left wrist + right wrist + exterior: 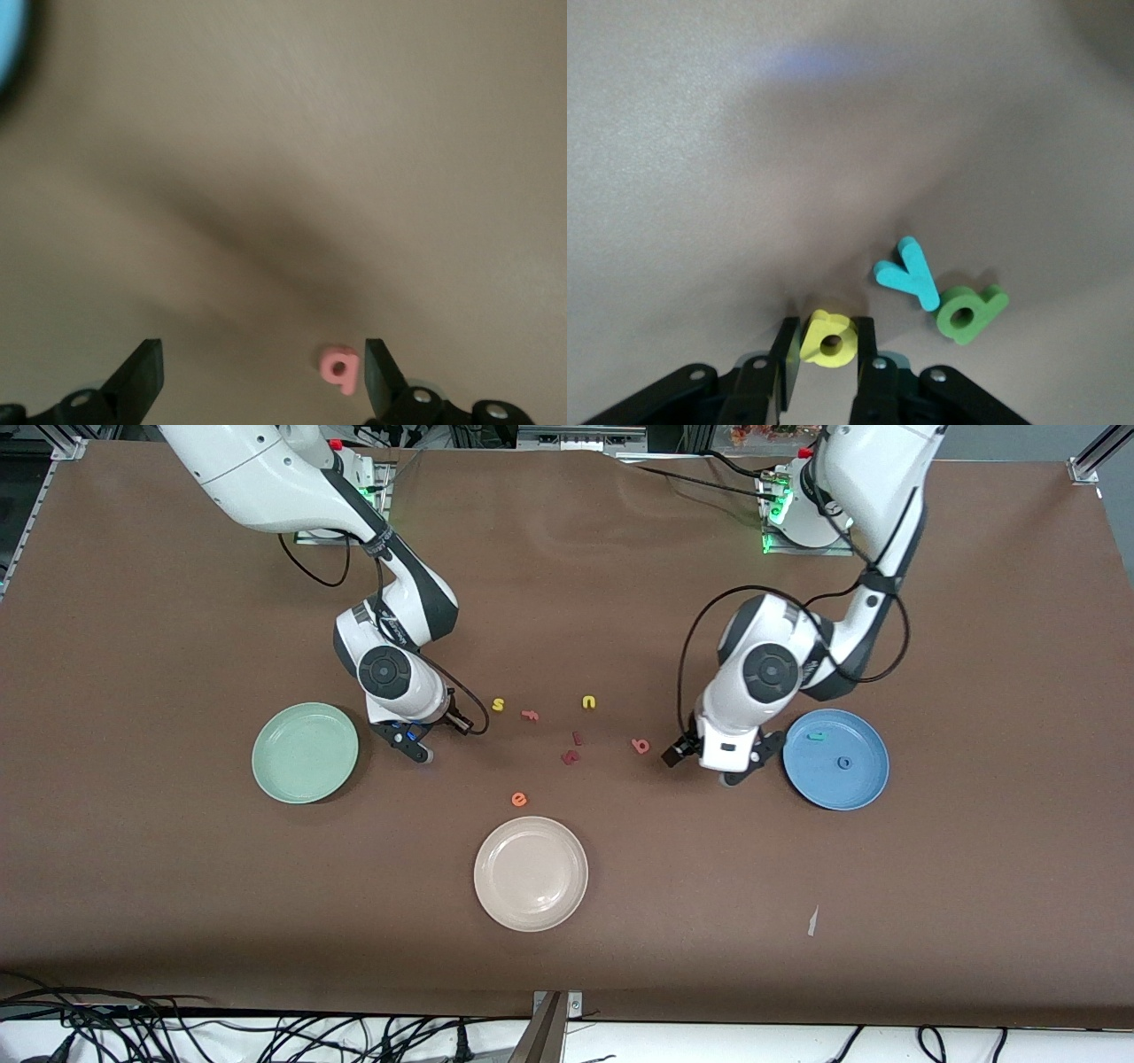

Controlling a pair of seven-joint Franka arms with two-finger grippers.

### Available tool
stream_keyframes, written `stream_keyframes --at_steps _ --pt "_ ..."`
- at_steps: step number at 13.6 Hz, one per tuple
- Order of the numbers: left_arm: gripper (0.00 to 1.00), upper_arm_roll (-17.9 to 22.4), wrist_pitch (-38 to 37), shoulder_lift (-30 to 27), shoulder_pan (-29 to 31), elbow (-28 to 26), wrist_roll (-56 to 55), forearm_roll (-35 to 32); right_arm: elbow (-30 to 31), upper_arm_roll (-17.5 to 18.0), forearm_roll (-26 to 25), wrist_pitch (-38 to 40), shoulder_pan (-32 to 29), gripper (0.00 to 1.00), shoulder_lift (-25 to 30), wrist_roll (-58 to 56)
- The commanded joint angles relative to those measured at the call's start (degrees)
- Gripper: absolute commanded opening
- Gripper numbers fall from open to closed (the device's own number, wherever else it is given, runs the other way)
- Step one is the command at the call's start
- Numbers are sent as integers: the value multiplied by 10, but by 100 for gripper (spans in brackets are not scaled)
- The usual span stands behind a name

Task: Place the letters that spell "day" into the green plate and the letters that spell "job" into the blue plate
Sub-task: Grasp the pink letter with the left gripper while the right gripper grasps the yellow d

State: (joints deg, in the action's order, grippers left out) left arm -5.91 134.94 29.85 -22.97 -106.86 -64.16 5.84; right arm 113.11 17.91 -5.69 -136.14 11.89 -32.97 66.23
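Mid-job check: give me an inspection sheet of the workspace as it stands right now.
Surface: brown table, one white scrap.
Job's things: green plate empty; blue plate holds teal j and blue o; pink b on the table; teal y and green d lie side by side on the table.
Clutter: cream plate, stray letters mid-table.
Grippers: left tool open, low over the table, pink b just inside one finger; right tool closed on yellow a.
Cables: loops along both arms; black cables past the table's near edge.
Surroundings: metal frame at the table's corners, equipment past the far edge.
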Motion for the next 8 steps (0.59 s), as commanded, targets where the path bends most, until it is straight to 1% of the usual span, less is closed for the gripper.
stream_keyframes --at_steps 1,3,4,5,8 --pt "100 10 22 47 -38 33 -17 1 -9 -19 -10 41 -6 16 25 -52" --pt "100 9 23 86 -58 73 -22 -27 -56 -34 -7 137 -6 16 31 -96" --pt "100 9 23 102 -64 89 -27 -29 -76 -38 -6 168 -7 16 34 -113" --pt "100 10 23 111 -69 93 -30 -29 -82 -44 -6 186 -7 16 40 -136" --pt "93 10 23 121 -71 93 -30 -30 -69 -92 -6 192 -7 16 56 -231"
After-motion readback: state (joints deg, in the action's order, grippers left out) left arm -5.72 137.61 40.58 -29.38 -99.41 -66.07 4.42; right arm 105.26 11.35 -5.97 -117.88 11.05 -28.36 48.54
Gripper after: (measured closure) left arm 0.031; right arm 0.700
